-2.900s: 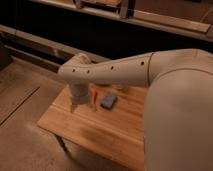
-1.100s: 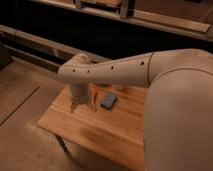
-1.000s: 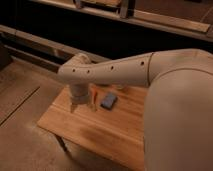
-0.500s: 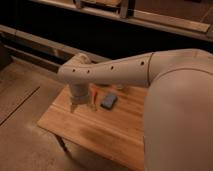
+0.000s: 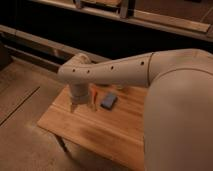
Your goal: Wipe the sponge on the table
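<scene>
The gripper [image 5: 82,106] is hanging well above the table [image 5: 85,131] near its far edge, fingers spread and gripping nothing. A stick [image 5: 95,94] is lying just beside it, and the sponge [image 5: 108,101] is resting flat beyond that.

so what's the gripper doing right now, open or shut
gripper: open, holding nothing, well above the table beside the sponge
</scene>
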